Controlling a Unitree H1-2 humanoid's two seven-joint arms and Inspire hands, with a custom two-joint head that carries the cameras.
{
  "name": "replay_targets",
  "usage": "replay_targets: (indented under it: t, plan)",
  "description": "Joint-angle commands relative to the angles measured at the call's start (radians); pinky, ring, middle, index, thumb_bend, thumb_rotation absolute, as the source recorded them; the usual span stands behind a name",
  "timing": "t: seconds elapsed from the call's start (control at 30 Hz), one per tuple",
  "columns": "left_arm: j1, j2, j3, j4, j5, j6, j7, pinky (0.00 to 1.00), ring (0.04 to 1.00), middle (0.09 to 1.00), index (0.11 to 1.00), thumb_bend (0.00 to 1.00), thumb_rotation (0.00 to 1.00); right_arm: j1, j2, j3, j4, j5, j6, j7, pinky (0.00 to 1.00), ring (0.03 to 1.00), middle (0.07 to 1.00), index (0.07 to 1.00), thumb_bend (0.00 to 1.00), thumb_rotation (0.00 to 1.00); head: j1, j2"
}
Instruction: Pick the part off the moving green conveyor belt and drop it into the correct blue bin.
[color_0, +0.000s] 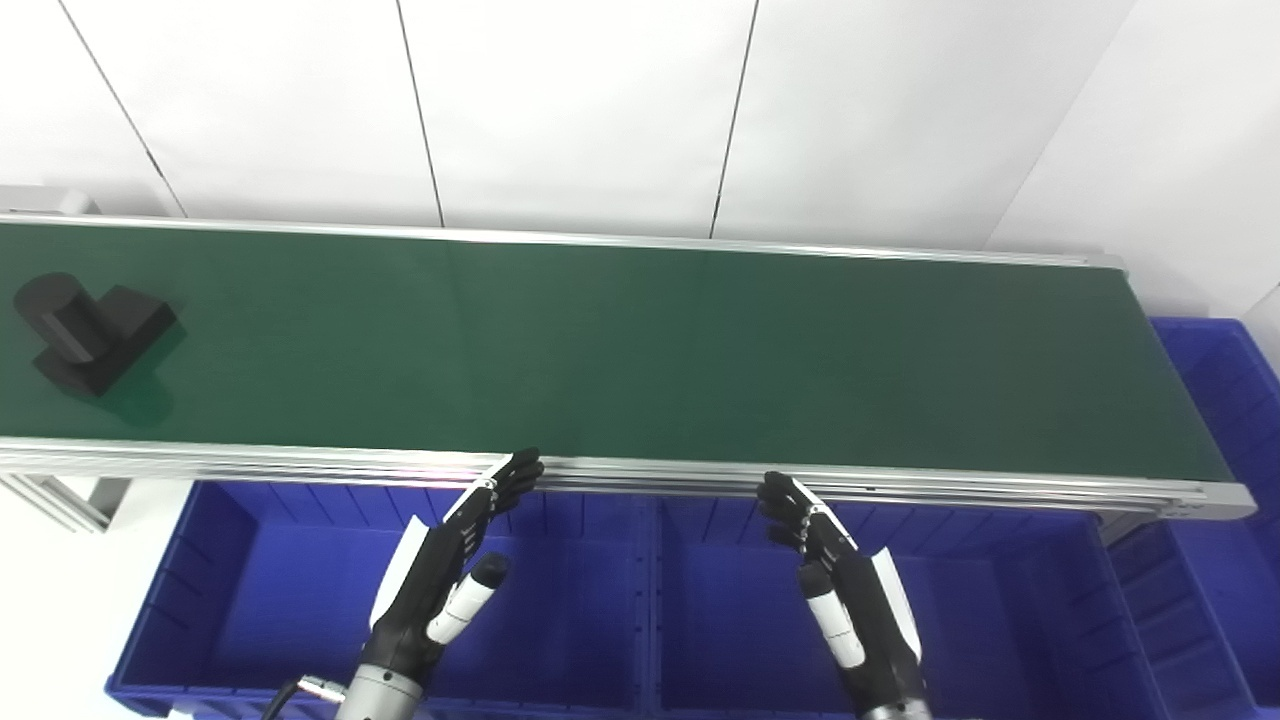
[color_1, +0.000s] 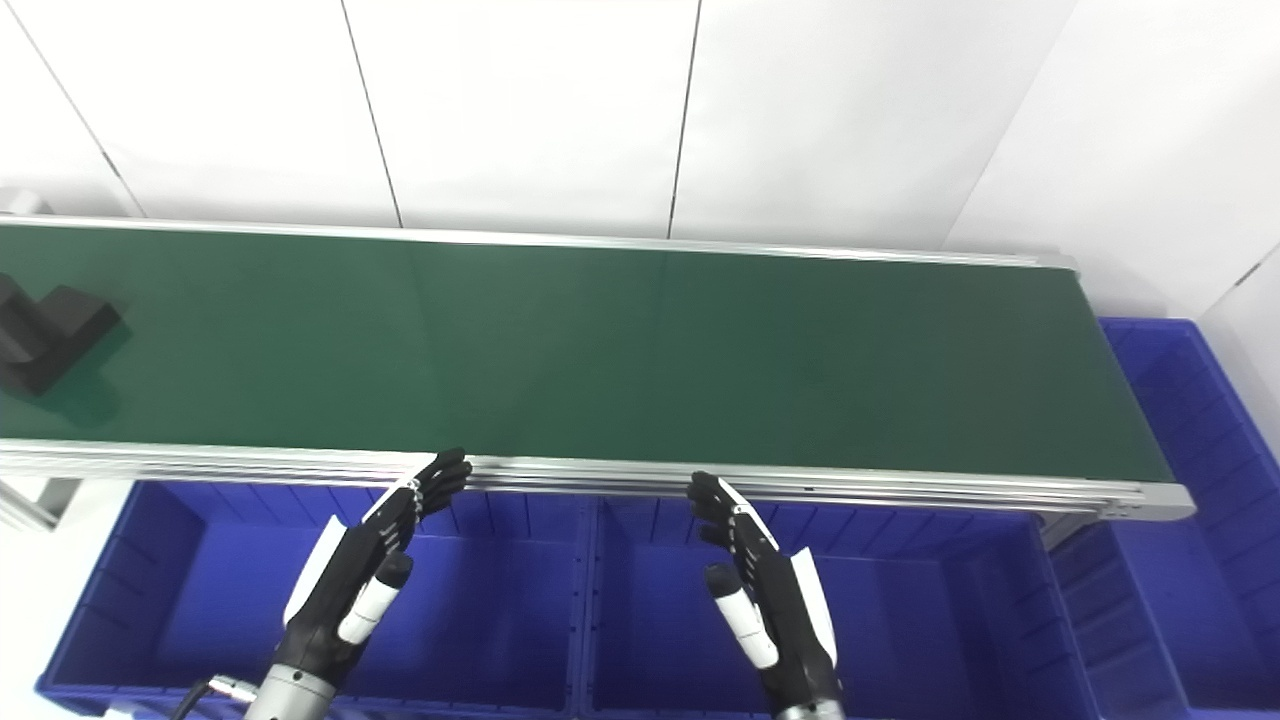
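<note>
A black part (color_0: 88, 330), a square block with a short cylinder on top, lies at the far left of the green conveyor belt (color_0: 640, 350); it also shows in the right eye view (color_1: 45, 335), cut by the left edge. My left hand (color_0: 450, 565) is open and empty, held over the left blue bin (color_0: 250, 600), fingertips near the belt's front rail. My right hand (color_0: 835, 575) is open and empty over the middle blue bin (color_0: 720, 610), also near the rail. Both hands are far right of the part.
The belt's aluminium front rail (color_0: 640, 472) runs between my hands and the belt. A third blue bin (color_0: 1225, 420) stands past the belt's right end. A white wall is behind the belt.
</note>
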Motion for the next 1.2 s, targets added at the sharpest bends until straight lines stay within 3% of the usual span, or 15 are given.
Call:
replay_targets:
  t: [0.0,0.53,1.17]
  plan:
    - [-0.011,0.003,0.002,-0.026,0.006,-0.019,0.011,0.90,0.886,0.880,0.886,0.74,1.00,-0.008,0.005,0.000,-0.017,0.005,-0.057,-0.005,0.81,0.866,0.865,0.881,0.75,0.98,0.000,-0.001]
    - [-0.012,-0.001,0.003,-0.027,0.014,-0.013,0.014,0.88,0.876,0.876,0.881,0.69,1.00,-0.010,0.002,0.000,-0.020,0.008,-0.044,0.000,0.82,0.873,0.864,0.883,0.75,0.97,0.000,0.000]
    - [-0.013,0.003,0.004,-0.032,0.019,-0.007,0.013,0.89,0.876,0.875,0.881,0.70,1.00,-0.008,0.008,0.001,-0.024,0.003,-0.041,-0.003,0.82,0.870,0.863,0.881,0.75,0.98,-0.001,0.002]
